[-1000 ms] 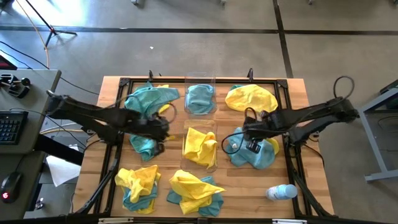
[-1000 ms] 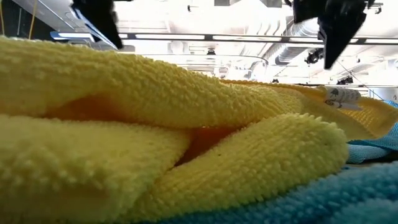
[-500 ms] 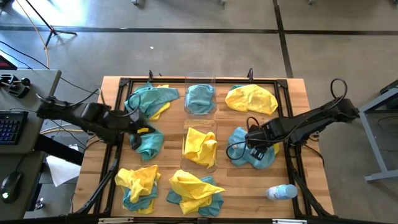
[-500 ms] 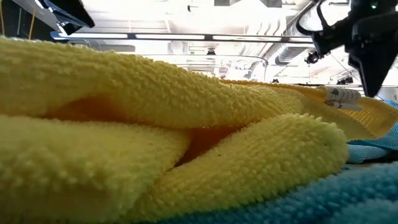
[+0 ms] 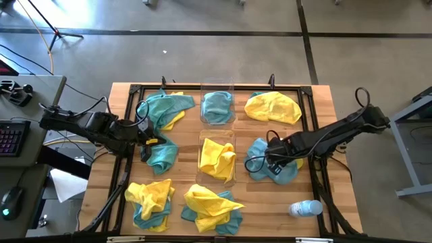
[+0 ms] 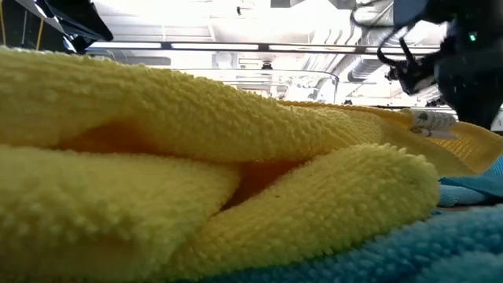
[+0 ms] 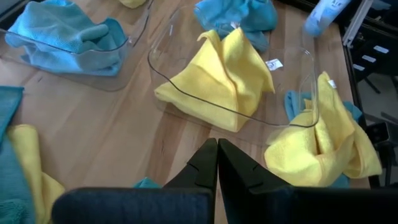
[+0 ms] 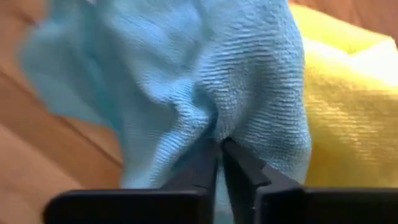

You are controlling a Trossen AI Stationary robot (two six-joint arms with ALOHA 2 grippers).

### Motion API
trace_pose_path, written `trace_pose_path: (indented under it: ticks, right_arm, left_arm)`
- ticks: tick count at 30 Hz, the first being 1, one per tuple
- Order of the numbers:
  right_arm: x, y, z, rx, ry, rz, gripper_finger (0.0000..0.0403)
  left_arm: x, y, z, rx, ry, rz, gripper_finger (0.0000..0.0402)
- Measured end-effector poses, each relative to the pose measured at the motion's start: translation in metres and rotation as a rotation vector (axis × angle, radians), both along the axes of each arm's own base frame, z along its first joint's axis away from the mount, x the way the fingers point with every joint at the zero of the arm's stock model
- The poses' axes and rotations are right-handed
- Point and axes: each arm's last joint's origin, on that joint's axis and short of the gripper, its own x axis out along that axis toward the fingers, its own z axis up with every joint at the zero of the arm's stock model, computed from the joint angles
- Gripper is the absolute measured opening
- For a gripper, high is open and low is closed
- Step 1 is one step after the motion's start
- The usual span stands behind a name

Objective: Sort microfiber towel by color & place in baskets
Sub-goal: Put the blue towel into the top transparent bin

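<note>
Two clear baskets stand mid-table. The far basket (image 5: 217,86) holds a teal towel (image 5: 217,106) and the near basket (image 5: 233,177) holds a yellow towel (image 5: 216,156). To the right of the near basket lies a rumpled teal towel (image 5: 258,154), partly over a yellow one (image 8: 348,93). My right gripper (image 5: 270,164) points down and is shut on this teal towel. My left gripper (image 5: 147,137) is shut and holds nothing. It hangs at the table's left side above another teal towel (image 5: 160,155), and its wrist view looks across at the baskets. My right gripper pinches a raised fold of the teal towel (image 8: 208,115) between its two fingers (image 8: 245,168). It comes from above, pointing down. The towel lies rumpled on the table and on the yellow towel beside it.
Mixed teal and yellow piles lie at the far left (image 5: 162,108) and along the near edge (image 5: 150,201) (image 5: 210,208). A yellow towel (image 5: 273,106) lies at the far right and a clear bottle (image 5: 305,208) at the near right. Black frame rails (image 5: 314,177) border the table. A yellow towel (image 6: 196,181) fills the low view.
My left gripper has drawn back toward the table's left edge, away from the near basket. My right gripper has turned about and gone down onto the teal towel to the right of that basket.
</note>
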Motion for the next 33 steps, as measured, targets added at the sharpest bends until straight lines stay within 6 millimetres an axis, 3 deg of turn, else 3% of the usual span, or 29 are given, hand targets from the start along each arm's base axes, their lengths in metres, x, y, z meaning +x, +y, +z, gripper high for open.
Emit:
trace_pose_path:
  ticks: [4,12,16,21,28,33]
  right_arm:
    - [0.007,0.001,0.032,-0.05,-0.042,-0.025,0.0024]
    - [0.014,0.004,0.128,-0.18,-0.248,-0.023,0.0008]
    - [0.012,0.004,0.145,-0.167,-0.279,-0.033,0.0002]
    - [0.01,0.005,0.124,-0.108,-0.193,-0.135,0.0012]
    - [-0.003,0.009,0.061,-0.02,0.037,-0.347,0.0066]
    - [-0.009,0.011,0.021,0.037,0.096,-0.462,0.0118]
  left_arm:
    - [0.0,0.0,0.0,0.0,0.003,-0.015,0.0]
    - [0.0,0.0,0.0,0.041,0.006,-0.047,0.0]
    - [0.0,0.0,0.0,0.041,0.006,-0.048,0.0]
    - [0.0,0.0,0.0,0.041,0.006,-0.048,0.0]
    - [0.0,0.0,0.0,0.036,0.005,-0.044,0.0]
    - [0.0,0.0,0.001,0.049,-0.001,-0.026,0.0]
